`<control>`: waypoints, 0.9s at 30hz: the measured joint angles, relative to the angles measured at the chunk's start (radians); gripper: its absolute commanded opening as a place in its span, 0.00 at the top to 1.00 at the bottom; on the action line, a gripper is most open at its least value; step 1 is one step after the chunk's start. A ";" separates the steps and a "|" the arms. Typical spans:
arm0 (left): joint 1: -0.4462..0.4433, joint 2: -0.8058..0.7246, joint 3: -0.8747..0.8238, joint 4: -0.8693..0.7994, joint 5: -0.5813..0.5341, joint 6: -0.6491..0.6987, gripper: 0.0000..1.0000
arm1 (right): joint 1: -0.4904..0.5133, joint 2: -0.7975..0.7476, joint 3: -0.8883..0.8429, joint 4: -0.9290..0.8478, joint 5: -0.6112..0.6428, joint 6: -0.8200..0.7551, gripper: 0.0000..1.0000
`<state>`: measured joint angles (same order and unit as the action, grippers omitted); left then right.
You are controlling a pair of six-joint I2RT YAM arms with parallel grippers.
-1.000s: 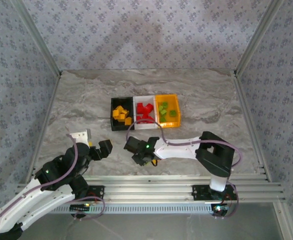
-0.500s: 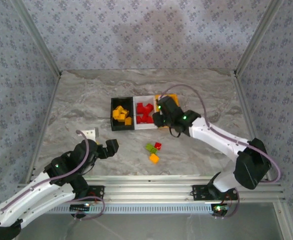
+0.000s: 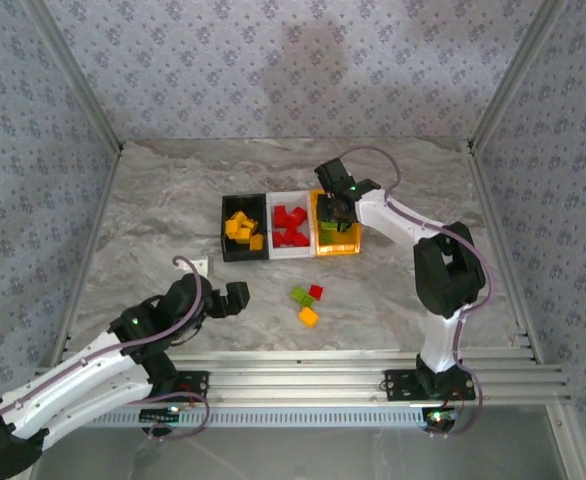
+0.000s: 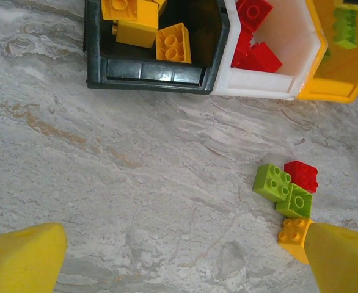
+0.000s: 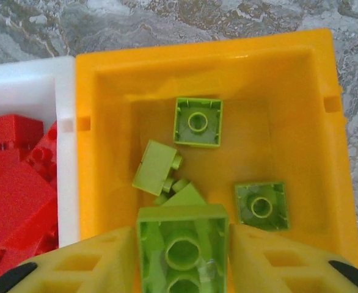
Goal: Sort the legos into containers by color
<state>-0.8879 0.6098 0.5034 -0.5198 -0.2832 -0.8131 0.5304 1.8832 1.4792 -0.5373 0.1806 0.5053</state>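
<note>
The stud tops were too small for us to read any marking. We took the white bin (image 4: 261, 82) as reference. The black bin (image 4: 148, 73) touched its left side and the orange bin (image 5: 197, 58) touched its right side. The row ran left to right, and each bin's long axis pointed away from the arm bases.

Orange-yellow bricks (image 4: 171, 41) lay in the black bin and red bricks (image 4: 258, 55) in the white bin. Lime green bricks (image 5: 197, 122) lay in the orange bin, two of them underside up and one tilted on its side.

The right tool (image 3: 333, 208) hung over the orange bin, just right of the white bin, clamped on a lime green brick (image 5: 182, 244). That brick showed its hollow underside to the wrist camera, with its long axis parallel to the fingers.

On the worktop (image 3: 173, 200), on the arm-base side of the white bin, four loose bricks (image 4: 292, 201) sat touching, not all studs up: two lime green, one red, one orange-yellow. The left tool (image 4: 179, 268) hovered to the left of them, its fingers wide apart.
</note>
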 measured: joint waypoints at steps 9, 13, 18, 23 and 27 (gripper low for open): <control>0.005 0.000 0.000 0.000 0.007 0.001 0.00 | 0.020 -0.159 -0.106 0.025 -0.012 0.008 0.35; 0.011 0.000 0.000 0.000 0.007 0.003 0.00 | 0.090 -0.329 -0.230 0.047 -0.045 0.011 0.34; 0.025 -0.014 0.000 -0.005 0.006 0.004 0.00 | 0.238 -0.396 -0.322 0.042 -0.089 -0.008 0.33; 0.040 -0.048 0.000 -0.015 0.003 0.003 0.00 | 0.397 -0.302 -0.337 0.006 -0.098 -0.055 0.32; 0.045 -0.078 0.000 -0.033 0.003 0.000 0.00 | 0.461 -0.195 -0.332 -0.017 -0.087 -0.080 0.33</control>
<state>-0.8433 0.5316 0.5037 -0.5529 -0.2806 -0.8135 0.9916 1.6878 1.1473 -0.5541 0.0940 0.4248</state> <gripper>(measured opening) 0.997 0.672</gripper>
